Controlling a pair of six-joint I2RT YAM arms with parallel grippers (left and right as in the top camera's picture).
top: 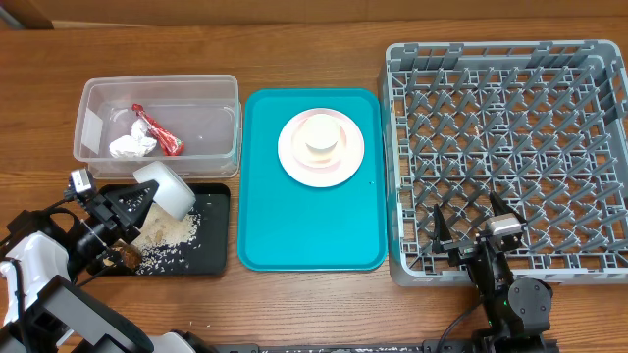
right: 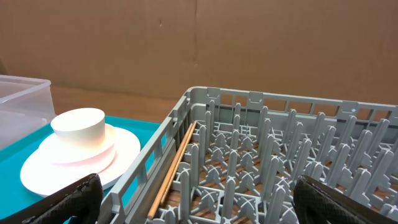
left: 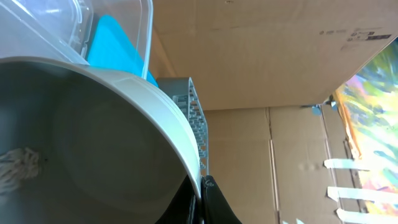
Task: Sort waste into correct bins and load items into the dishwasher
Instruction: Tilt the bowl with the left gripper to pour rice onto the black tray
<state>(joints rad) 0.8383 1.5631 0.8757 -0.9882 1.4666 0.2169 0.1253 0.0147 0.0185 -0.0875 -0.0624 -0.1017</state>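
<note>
**Waste nearly sorted, rack not yet loaded**

The waste looks close to dealt with. The tub at the table's back left corner holds the wrapper and the tissue. Just in front of it, at the front left corner, is the black tray. Grains are spread over its middle, and crumbs lie toward its front left corner.

The left gripper is clamped on the rim of the bowl. It holds the bowl tipped on its side over the black tray's back edge. The left wrist view shows the inside of the bowl mostly clean, with a small whitish clump at one side. The emptying therefore seems almost done rather than finished.

Loading has not begun. The rack along the table's right edge holds no crockery. The right wrist view shows only two thin wooden sticks lying along its left wall. The plate sits in the back half of the teal tray at the table's middle. A cup stands on the plate's centre, apparently upside down. The right gripper hovers over the rack's front left corner, jaws wide apart and nothing between them.

By my reckoning, what is left is to clear the clump into the black tray and carry the bowl to the rack. The plate and the cup must then follow.
</note>
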